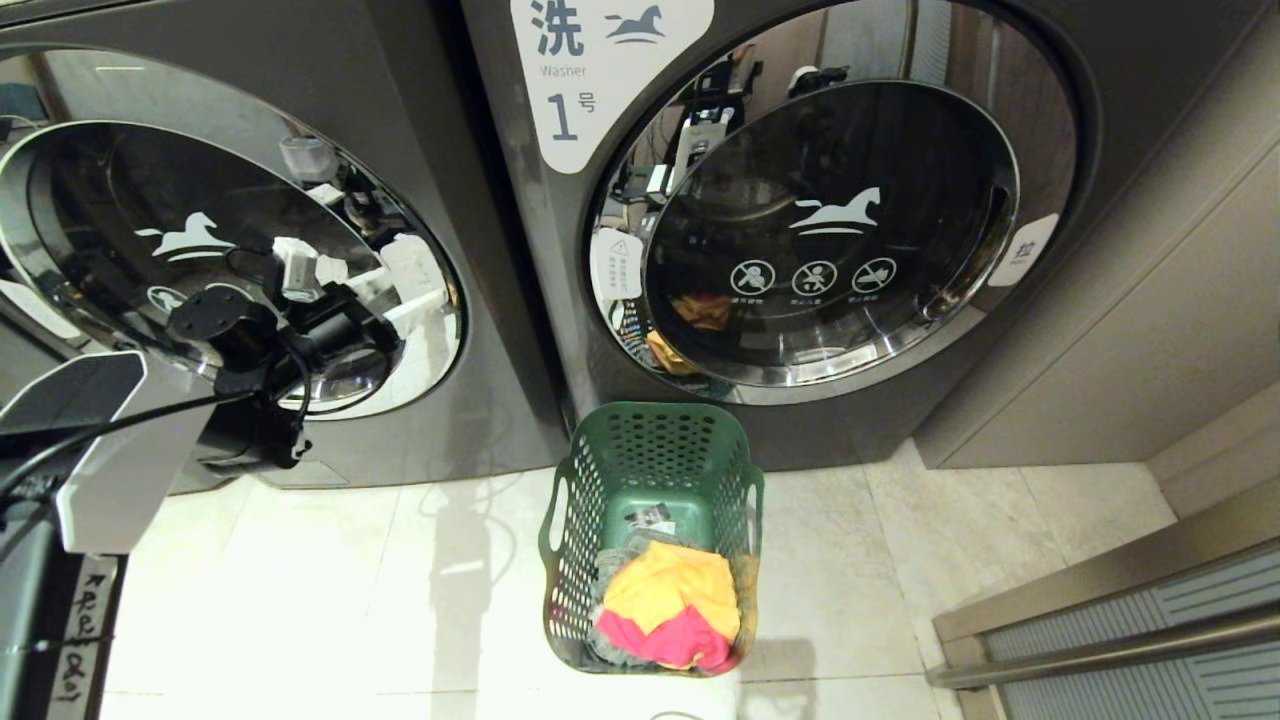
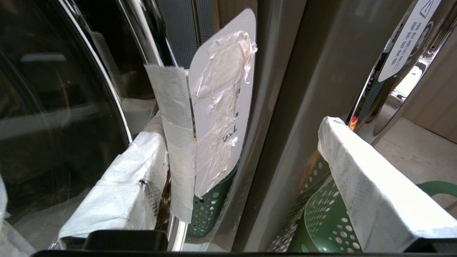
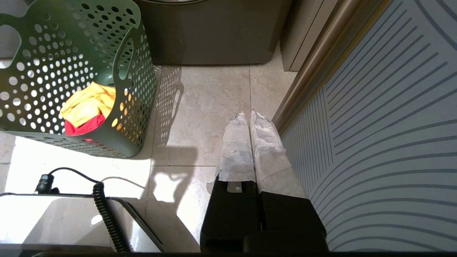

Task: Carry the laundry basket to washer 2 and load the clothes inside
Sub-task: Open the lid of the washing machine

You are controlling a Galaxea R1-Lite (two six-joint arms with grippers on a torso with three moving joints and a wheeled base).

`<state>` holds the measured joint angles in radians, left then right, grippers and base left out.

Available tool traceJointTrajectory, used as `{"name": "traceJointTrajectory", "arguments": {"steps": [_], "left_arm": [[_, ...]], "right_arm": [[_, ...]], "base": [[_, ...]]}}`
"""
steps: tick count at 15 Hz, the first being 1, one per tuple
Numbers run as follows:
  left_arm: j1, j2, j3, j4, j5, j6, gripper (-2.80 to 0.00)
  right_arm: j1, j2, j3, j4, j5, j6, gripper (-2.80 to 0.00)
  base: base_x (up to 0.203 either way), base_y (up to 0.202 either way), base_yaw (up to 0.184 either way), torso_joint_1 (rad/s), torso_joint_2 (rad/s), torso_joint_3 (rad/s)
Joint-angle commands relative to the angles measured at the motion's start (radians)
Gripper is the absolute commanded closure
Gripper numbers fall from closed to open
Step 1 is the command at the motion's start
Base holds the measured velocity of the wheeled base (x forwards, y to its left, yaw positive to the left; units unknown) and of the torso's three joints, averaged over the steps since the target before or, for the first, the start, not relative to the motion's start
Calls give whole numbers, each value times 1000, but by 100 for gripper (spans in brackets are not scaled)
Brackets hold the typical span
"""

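Observation:
The dark green laundry basket [image 1: 650, 445] stands on the tile floor before the gap between two grey washers, with yellow and pink clothes [image 1: 672, 605] inside. The left machine is washer 2 [image 1: 500, 330]; its number label is out of view and its round door [image 1: 120, 250] looks closed. My left gripper [image 1: 350, 290] is at the door's right edge. In the left wrist view this gripper [image 2: 242, 142] is open wide, one white-wrapped finger [image 2: 135, 171] against the chrome rim, the taped white pull tab [image 2: 221, 107] between the fingers. My right gripper [image 3: 250, 116] hangs shut over the floor, holding nothing.
Washer 1 [image 1: 570, 110] stands to the right with its door closed. A beige cabinet panel [image 1: 1150, 330] and a metal door track [image 1: 1100, 600] bound the right side. My base with a coiled cable [image 3: 103, 210] is just this side of the basket [image 3: 71, 53].

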<state>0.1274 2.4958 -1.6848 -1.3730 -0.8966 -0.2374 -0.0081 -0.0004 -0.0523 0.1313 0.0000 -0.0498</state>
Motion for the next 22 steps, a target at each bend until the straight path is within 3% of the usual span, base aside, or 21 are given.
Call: {"name": "traceJointTrajectory", "arguments": {"steps": [1, 6, 15, 19, 22], "left_arm": [[0, 21, -12, -8, -5, -3, -280], [-1, 30, -18, -8, -101, -5, -280], [-38, 11, -20, -9, -108, -21, -280], [-82, 7, 0, -66, -107, -85, -280], [-94, 12, 4, -74, -102, -88, -280]], "right_arm": [[0, 0, 0, 1, 0, -1, 0], [0, 0, 0, 1, 0, -1, 0], [0, 0, 0, 1, 0, -1, 0], [0, 0, 0, 1, 0, -1, 0], [0, 0, 0, 1, 0, -1, 0]], "base": [[0, 0, 0, 0, 0, 0], [0, 0, 0, 0, 0, 0], [0, 0, 0, 0, 0, 0], [0, 0, 0, 0, 0, 0], [0, 0, 0, 0, 0, 0]]}}
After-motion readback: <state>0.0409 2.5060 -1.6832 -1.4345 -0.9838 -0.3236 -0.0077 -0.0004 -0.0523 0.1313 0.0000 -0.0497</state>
